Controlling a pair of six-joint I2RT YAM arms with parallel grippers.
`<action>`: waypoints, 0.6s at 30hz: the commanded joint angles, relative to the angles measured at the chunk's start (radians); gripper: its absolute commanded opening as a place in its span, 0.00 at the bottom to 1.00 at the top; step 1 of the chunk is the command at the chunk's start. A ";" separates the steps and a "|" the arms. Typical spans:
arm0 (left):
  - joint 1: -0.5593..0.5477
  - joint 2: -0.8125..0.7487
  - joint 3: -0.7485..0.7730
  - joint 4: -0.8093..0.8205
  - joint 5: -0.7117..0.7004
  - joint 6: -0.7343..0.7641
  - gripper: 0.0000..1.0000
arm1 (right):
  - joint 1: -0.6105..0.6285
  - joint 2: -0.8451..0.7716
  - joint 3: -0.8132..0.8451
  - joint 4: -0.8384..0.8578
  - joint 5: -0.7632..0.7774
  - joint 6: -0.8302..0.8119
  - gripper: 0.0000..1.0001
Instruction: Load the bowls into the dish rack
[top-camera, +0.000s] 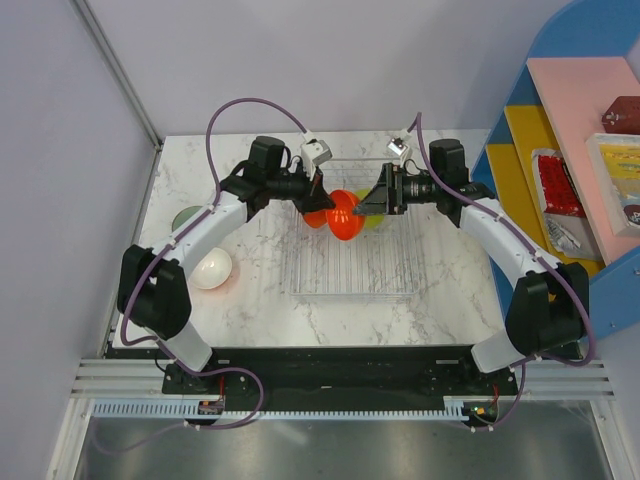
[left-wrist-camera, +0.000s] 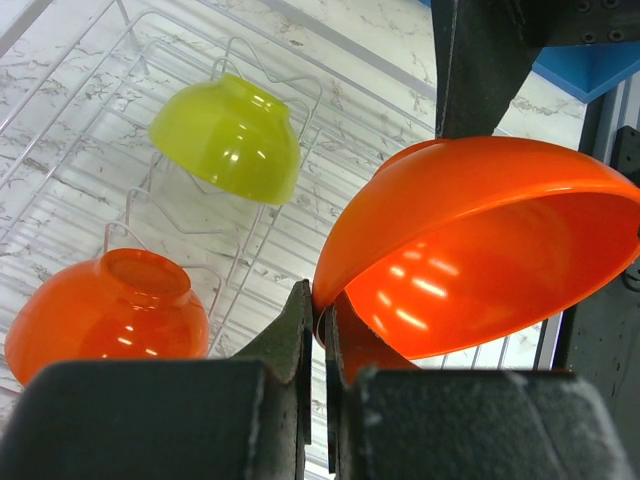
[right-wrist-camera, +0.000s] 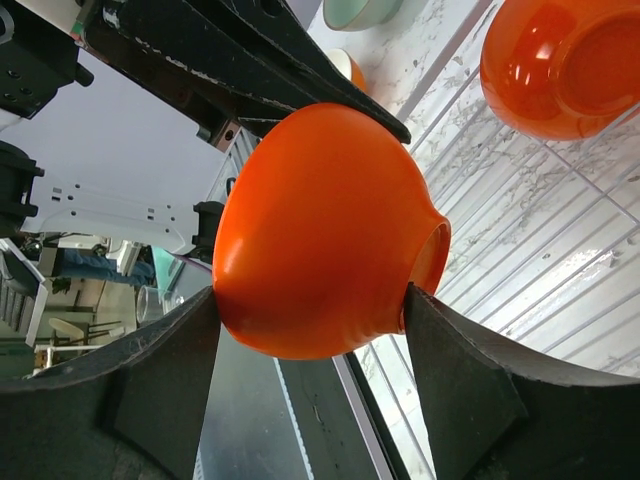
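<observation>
A red-orange bowl (top-camera: 346, 217) hangs above the clear dish rack (top-camera: 350, 275), held from both sides. My left gripper (left-wrist-camera: 320, 300) is shut on its rim (left-wrist-camera: 480, 250). My right gripper (right-wrist-camera: 310, 300) spans its body (right-wrist-camera: 320, 230), one finger at the rim and one at the foot, both touching. A second orange bowl (left-wrist-camera: 105, 315) and a lime-green bowl (left-wrist-camera: 230, 135) sit in the rack on its ribs. A white bowl with an orange outside (top-camera: 211, 268) and a pale mint bowl (top-camera: 185, 216) lie on the table left of the rack.
A blue and yellow shelf unit (top-camera: 520, 170) with packets stands at the right edge, close to my right arm. A wall runs behind the table. The table's left edge lies just past the mint bowl.
</observation>
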 joint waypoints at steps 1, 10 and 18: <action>-0.005 -0.050 0.009 0.061 0.034 -0.034 0.02 | 0.000 0.002 -0.018 0.047 0.004 0.008 0.72; -0.007 -0.045 0.011 0.061 0.031 -0.040 0.02 | 0.000 -0.012 -0.044 0.093 -0.017 0.040 0.09; -0.007 -0.037 0.015 0.064 0.034 -0.047 0.07 | 0.001 -0.022 -0.061 0.114 -0.002 0.051 0.00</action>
